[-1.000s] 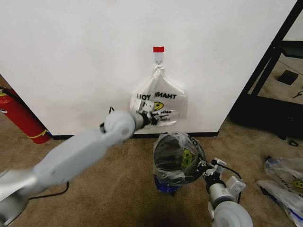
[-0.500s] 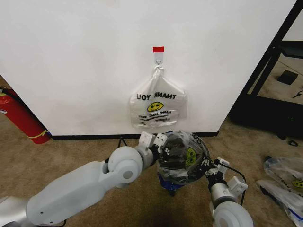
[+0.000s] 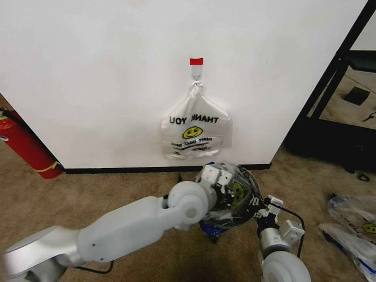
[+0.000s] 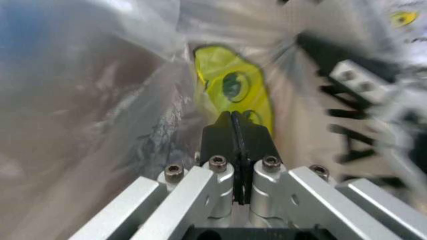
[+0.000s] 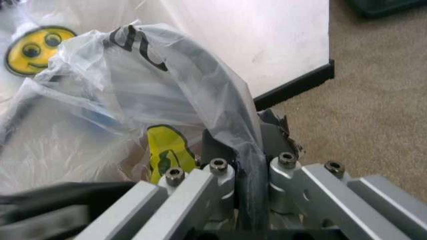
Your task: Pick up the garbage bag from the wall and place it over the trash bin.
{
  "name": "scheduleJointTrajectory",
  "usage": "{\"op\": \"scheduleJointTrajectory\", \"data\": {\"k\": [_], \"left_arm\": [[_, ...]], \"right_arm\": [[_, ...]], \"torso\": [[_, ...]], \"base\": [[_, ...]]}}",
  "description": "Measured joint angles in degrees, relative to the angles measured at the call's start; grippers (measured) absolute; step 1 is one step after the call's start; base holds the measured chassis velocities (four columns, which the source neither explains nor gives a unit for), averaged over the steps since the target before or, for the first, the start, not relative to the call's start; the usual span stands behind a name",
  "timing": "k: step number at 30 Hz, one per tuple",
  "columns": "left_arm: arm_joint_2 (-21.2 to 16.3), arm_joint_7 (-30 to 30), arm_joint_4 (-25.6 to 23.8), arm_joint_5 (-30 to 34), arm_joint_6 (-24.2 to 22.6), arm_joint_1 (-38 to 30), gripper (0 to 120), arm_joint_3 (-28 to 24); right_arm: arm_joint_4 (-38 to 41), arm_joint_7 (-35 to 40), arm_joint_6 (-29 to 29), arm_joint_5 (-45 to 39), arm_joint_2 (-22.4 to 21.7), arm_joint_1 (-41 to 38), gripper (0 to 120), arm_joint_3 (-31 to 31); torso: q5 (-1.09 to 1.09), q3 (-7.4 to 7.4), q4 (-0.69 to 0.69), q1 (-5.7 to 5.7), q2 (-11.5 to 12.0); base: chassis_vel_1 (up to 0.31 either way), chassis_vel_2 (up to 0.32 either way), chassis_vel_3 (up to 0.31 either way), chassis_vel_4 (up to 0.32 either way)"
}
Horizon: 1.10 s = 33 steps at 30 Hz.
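- Head view: the garbage bag [image 3: 232,197] lay over the trash bin [image 3: 212,226] on the carpet, below a second bag [image 3: 197,135] on the wall. The left gripper [image 3: 218,176] touched the bag's top.
- Left wrist view: its fingers [image 4: 220,135] were pressed together, holding nothing.
- Right wrist view: the right gripper [image 5: 241,165] pinched the bag's edge.

Item, trash bin [image 3: 218,225]: you see its mesh only through the garbage bag [image 3: 235,194], with the left arm covering one side. Item, right hand [image 3: 257,212]: its fingertips sit hidden behind plastic folds.
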State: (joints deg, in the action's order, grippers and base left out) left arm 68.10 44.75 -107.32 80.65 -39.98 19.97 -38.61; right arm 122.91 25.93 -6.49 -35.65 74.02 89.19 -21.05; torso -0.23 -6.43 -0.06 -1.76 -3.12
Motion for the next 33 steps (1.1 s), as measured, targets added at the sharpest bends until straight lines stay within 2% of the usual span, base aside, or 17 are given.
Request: {"op": "scheduleJointTrajectory", "data": {"k": [6, 15, 23, 33], "left_arm": [[2.38, 0.56, 5.99, -4.18, -0.55, -0.46, 0, -2.84], [5.44, 1.17, 13.79, -5.99, -1.29, -1.56, 0, -4.92], [6.9, 1.21, 17.21, -6.72, -1.83, -2.57, 0, -7.34], [8.4, 2.43, 20.01, -6.35, -1.43, -2.63, 0, -7.98]], "right_arm": [[0.74, -0.63, 0.5, 0.76, -0.02, 1.16, 0, 0.08], [0.94, -0.98, 0.75, 1.02, -0.12, 1.28, 0, 0.33], [0.6, -1.37, 0.97, 1.51, -0.07, 1.33, 0, 0.66], [0.66, -1.7, 1.16, 1.97, 0.04, 1.89, 0, 0.95]], "torso": [[0.0, 0.0, 0.0, 0.0, 0.0], [-0.01, 0.0, 0.0, 0.0, 0.0], [-0.01, 0.0, 0.01, 0.0, 0.0], [-0.01, 0.0, 0.0, 0.0, 0.0]], "base": [[0.0, 0.0, 0.0, 0.0], [0.0, 0.0, 0.0, 0.0], [0.0, 0.0, 0.0, 0.0], [0.0, 0.0, 0.0, 0.0]]}}
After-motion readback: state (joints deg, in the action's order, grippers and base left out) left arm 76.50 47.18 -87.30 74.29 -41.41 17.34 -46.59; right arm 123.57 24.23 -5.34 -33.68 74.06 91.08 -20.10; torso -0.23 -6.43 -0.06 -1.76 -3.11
